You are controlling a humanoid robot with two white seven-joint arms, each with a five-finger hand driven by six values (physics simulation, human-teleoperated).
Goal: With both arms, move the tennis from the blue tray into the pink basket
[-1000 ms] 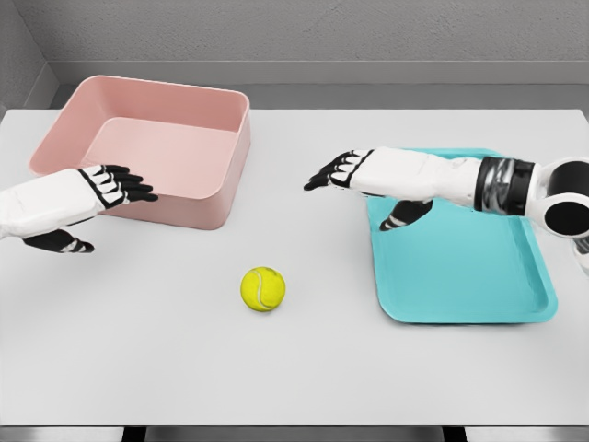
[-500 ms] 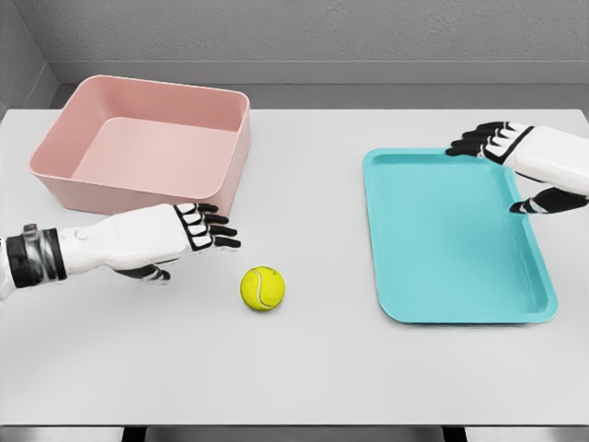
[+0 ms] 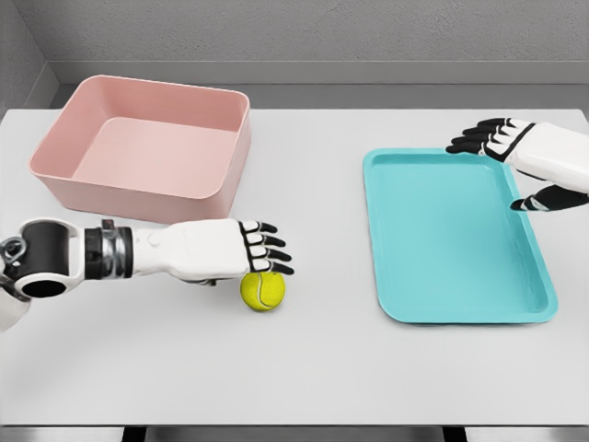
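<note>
Reaching farther right, left hand (image 3: 235,250) now hovers palm-down over tennis ball (image 3: 263,289).

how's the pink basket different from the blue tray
The basket is pink with tall walls; the tray is blue with a low rim. The basket sits at the table's far left, the tray at the right. The right robot hand hovers over the tray's far corner, none over the basket. Both hold nothing.

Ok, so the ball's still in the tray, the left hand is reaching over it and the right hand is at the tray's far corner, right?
Not quite. The ball isn't in the tray; the head view shows it on the table, left of the tray. The rest holds: the left hand is over the ball with fingers spread, and the right hand is at the tray's far right corner.
</note>
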